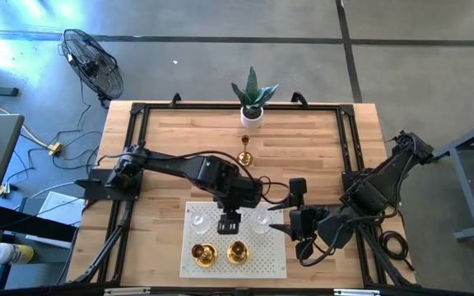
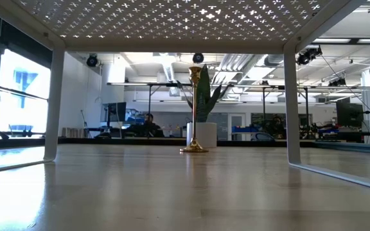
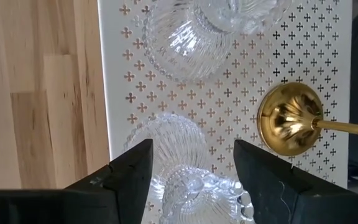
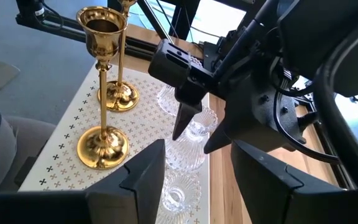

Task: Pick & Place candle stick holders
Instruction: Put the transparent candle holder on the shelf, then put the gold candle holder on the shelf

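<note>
Around my light wooden plank table (image 1: 179, 136) lies a grey concrete floor (image 1: 220, 57), where a black round wire fan (image 1: 93, 62) stands. Beyond, I see tall bright windows (image 2: 18, 96), white ceiling ducts (image 2: 236, 62) and dark desks (image 2: 133, 131).

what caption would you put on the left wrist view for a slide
Left gripper open above a clear glass holder on the white perforated stand, with a gold holder's base alongside.
</note>
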Controlling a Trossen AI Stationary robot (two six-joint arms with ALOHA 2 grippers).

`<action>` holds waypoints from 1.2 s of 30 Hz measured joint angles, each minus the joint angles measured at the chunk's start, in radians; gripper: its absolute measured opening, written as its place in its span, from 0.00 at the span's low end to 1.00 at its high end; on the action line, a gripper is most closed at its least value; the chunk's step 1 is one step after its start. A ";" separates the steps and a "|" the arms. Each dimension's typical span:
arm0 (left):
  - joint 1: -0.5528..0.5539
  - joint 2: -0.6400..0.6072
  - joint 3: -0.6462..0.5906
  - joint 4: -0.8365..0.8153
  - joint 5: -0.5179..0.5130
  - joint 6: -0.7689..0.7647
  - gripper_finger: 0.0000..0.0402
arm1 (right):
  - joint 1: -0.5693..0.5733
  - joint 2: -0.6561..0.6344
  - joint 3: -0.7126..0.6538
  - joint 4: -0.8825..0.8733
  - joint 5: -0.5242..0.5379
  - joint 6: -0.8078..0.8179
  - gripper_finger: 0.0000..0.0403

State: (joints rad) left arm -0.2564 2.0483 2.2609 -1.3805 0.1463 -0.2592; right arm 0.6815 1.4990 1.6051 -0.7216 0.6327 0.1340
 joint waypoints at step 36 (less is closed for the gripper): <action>0.000 -0.068 0.097 0.212 0.006 0.096 0.54 | -0.001 0.000 0.000 -0.002 -0.002 0.000 0.44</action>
State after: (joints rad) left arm -0.2562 1.9808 2.3577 -1.1687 0.1525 -0.1630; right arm 0.6807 1.4994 1.6054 -0.7231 0.6312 0.1338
